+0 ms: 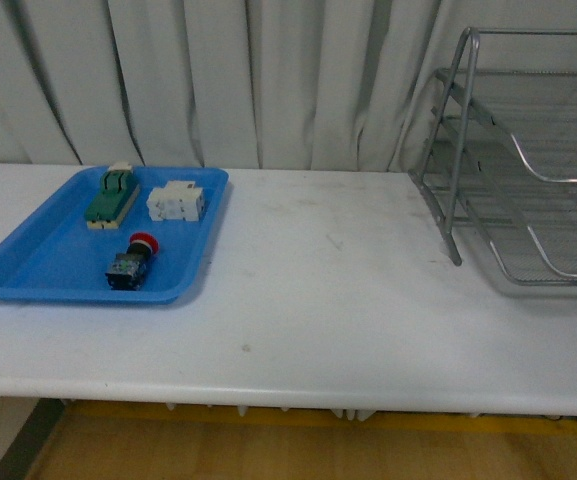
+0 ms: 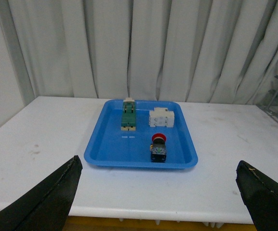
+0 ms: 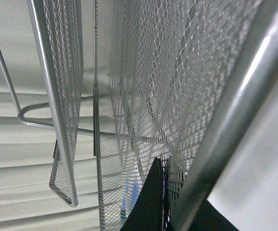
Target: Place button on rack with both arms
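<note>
The button (image 1: 134, 260), red-capped on a dark boxy body, lies in the blue tray (image 1: 28, 265) at the table's left; the left wrist view shows the button (image 2: 158, 147) near the tray's front rim (image 2: 139, 162). My left gripper (image 2: 160, 192) hangs open, back from the tray, its black fingers (image 2: 47, 202) wide apart with nothing between them. The silver wire-mesh rack (image 1: 528, 160) stands at the far right. In the right wrist view my right gripper (image 3: 170, 202) is shut on the rack (image 3: 143, 72), black fingers (image 3: 148, 202) clamping mesh beside a frame tube. Neither arm shows in the front view.
A green-and-beige switch (image 1: 111, 193) and a white blocky component (image 1: 176, 201) share the blue tray behind the button. White curtains (image 1: 218, 70) hang behind the white table (image 1: 338, 290). The table's front edge (image 1: 288, 395) runs close below.
</note>
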